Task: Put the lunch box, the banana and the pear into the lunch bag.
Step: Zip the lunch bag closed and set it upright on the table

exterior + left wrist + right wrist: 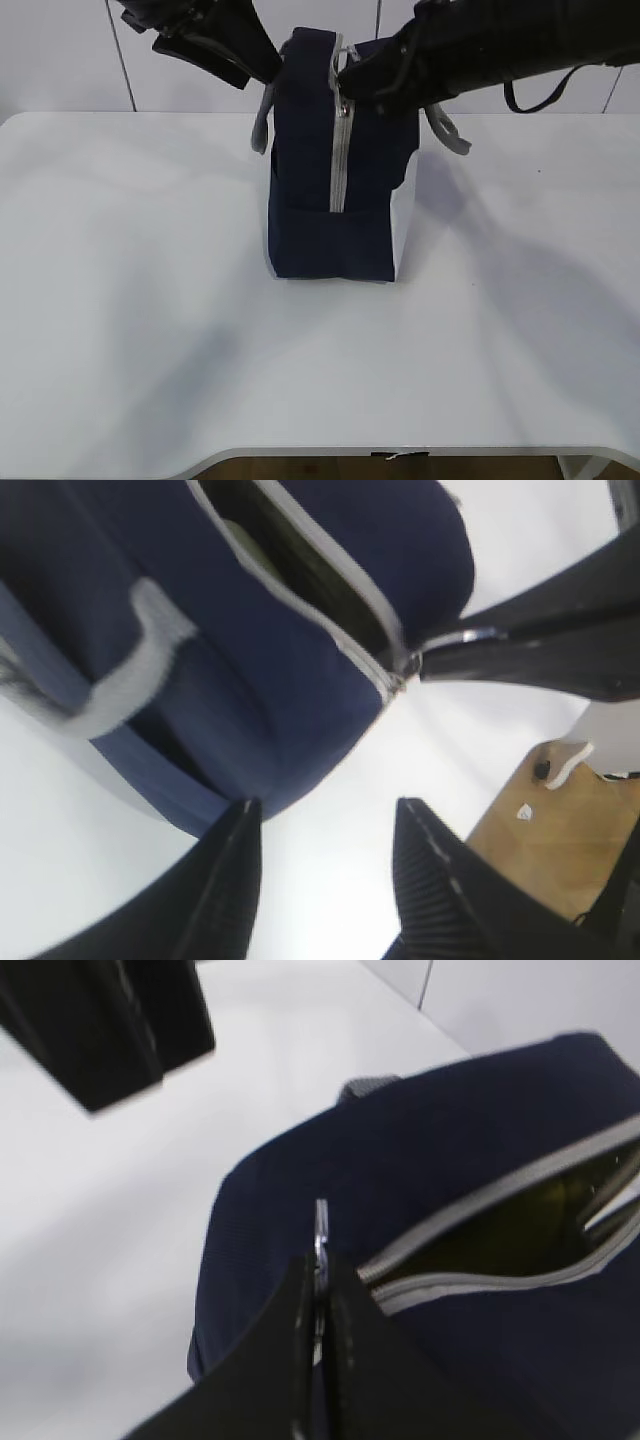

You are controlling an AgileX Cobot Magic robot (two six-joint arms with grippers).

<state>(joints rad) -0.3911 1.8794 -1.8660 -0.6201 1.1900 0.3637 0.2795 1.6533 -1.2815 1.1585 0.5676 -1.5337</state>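
The navy lunch bag (340,190) stands upright mid-table, white side panel to the right, grey zipper (341,160) down its front. My right gripper (322,1265) is shut on the zipper's ring pull (321,1222) at the bag's top edge; it also shows in the exterior view (345,75). The top opening is partly unzipped and dark inside (520,1225). My left gripper (325,815) is open and empty, hovering beside the bag's upper left (235,60). A pale sliver shows inside the opening (240,535). The lunch box, banana and pear are hidden.
A grey strap handle (263,125) hangs on the bag's left, another (450,135) on its right. The white table (150,300) spreads all round the bag. A white wall stands behind.
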